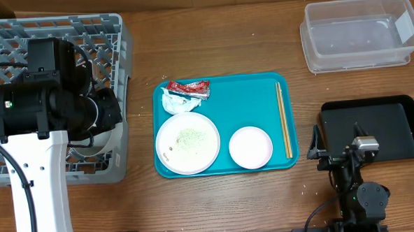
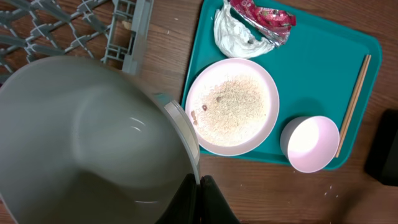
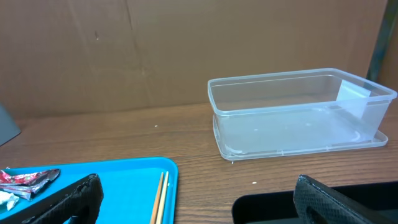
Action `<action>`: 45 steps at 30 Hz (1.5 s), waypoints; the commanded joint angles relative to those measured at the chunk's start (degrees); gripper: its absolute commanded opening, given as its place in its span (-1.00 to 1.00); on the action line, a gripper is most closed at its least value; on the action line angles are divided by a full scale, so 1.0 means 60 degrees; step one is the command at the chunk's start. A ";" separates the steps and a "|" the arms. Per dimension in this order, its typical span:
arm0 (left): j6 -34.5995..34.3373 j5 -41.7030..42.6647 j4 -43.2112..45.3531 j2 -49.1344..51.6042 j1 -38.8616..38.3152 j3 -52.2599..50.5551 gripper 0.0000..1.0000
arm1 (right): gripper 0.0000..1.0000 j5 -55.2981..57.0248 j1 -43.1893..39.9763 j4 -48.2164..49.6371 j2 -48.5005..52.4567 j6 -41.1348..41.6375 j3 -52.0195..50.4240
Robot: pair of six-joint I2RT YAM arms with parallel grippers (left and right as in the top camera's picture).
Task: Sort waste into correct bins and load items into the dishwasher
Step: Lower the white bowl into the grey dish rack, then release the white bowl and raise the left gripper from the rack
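Note:
My left gripper (image 2: 200, 182) is shut on the rim of the grey bowl (image 2: 93, 137), held over the near right edge of the dishwasher rack (image 1: 112, 36). On the teal tray (image 1: 262, 92) lie the red sauce packet (image 1: 189, 88), the crumpled napkin (image 1: 178, 102), the white plate (image 1: 188, 143) with crumbs, the pale-pink dish (image 1: 250, 147) and the chopsticks (image 1: 283, 120). My right gripper (image 3: 199, 205) stands open and empty, held well above the left edge of the black tray (image 1: 375, 126). The clear tub (image 1: 357, 36) sits empty at the far right.
The left arm (image 1: 45, 102) covers much of the rack's right half. A few white crumbs lie on the wooden table (image 2: 280, 193) in front of the teal tray. A brown wall rises behind the tub.

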 commanded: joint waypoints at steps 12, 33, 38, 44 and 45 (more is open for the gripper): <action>-0.0033 -0.0127 0.0841 0.0018 0.0058 -0.0106 -0.92 | 1.00 0.0080 -0.0040 0.0051 -0.0087 -0.0007 -0.0098; 0.2998 0.6397 0.1894 0.1621 0.4783 -0.0106 -0.92 | 1.00 0.0080 -0.0040 0.0051 -0.0087 -0.0007 -0.0098; 0.3723 0.9092 0.2532 0.2867 0.6149 -0.0106 -0.91 | 0.99 0.0080 -0.0040 0.0051 -0.0087 -0.0007 -0.0098; 0.3617 1.0673 0.3126 0.5013 0.7249 -0.0106 -0.92 | 1.00 0.0080 -0.0040 0.0051 -0.0087 -0.0007 -0.0098; 0.3614 1.0728 0.3151 0.5337 0.7399 -0.0106 -0.92 | 1.00 0.0080 -0.0044 0.0051 -0.0087 -0.0007 -0.0098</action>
